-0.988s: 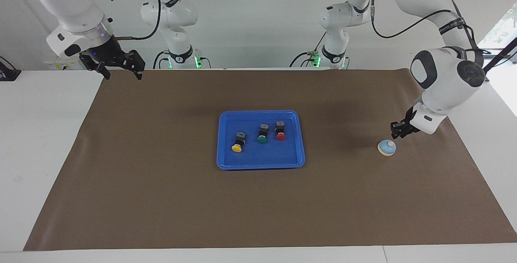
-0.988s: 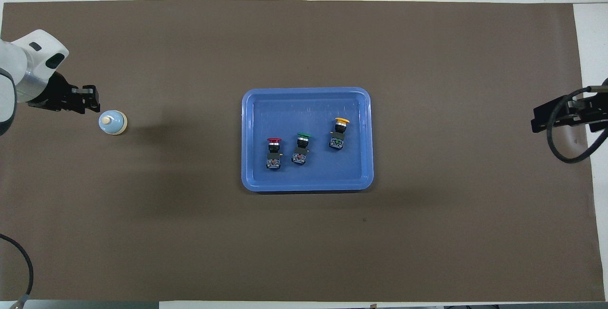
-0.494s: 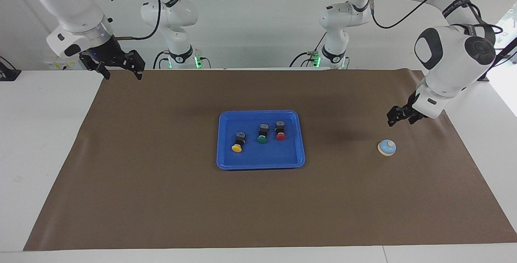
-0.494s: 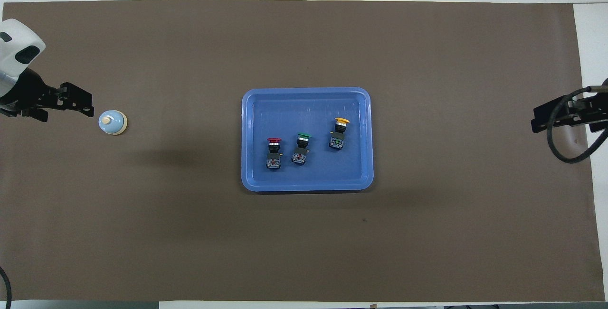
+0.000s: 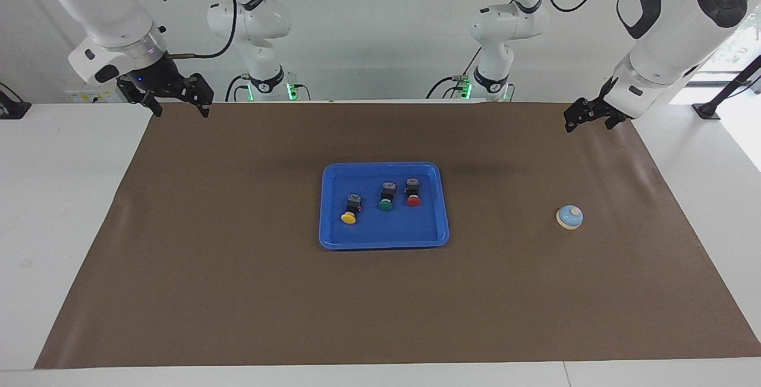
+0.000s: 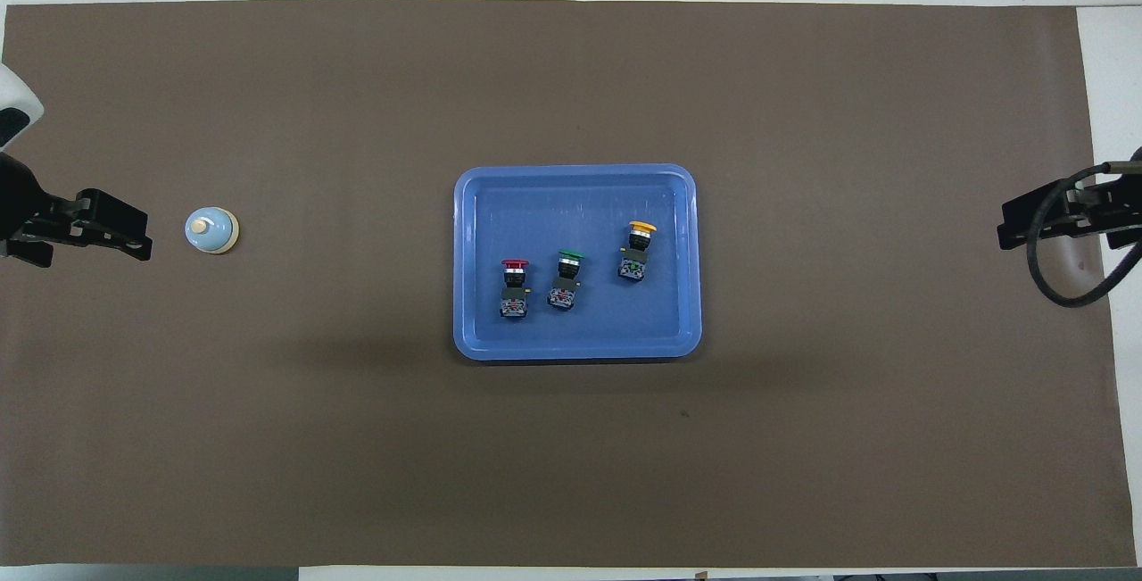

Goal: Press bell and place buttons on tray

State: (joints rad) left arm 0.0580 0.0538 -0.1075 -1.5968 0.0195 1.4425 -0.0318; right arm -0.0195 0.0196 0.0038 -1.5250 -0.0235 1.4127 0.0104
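At the middle of the worktop: blue tray (image 5: 328,208), flat on the brown mat (image 5: 238,292), long sides along the worktop's long edges.
Inside the tray: three buttons in a loose row, each lying on its side, caps turned toward the worktop edge farthest from the robots.
Red button (image 5: 412,192): toward the left arm's end of the tray, apart from the rim.
Green button (image 5: 386,196): in the middle of the row, just beside the red one, not touching as far as visible.
Yellow button (image 5: 351,208): toward the right arm's end of the tray, a little farther from the robots than the other two.
Bell (image 5: 569,217): on the mat near the left arm's end of the worktop, well apart from the tray, upright, cream knob on top, nothing touching it.
Left pincer (image 5: 585,114): raised over the middle of the mat's edge at the left arm's end, fingers spread apart, holding nothing, clear of the bell.
Right pincer (image 5: 175,100): raised over the middle of the mat's edge at the right arm's end, fingers spread wide, holding nothing; arm waiting.
In the overhead view: left pincer (image 6: 111,228) at the frame edge beside the bell (image 6: 211,230); right pincer (image 6: 1035,219) only partly seen.
Mat: covering most of the worktop, white border visible along the edges.
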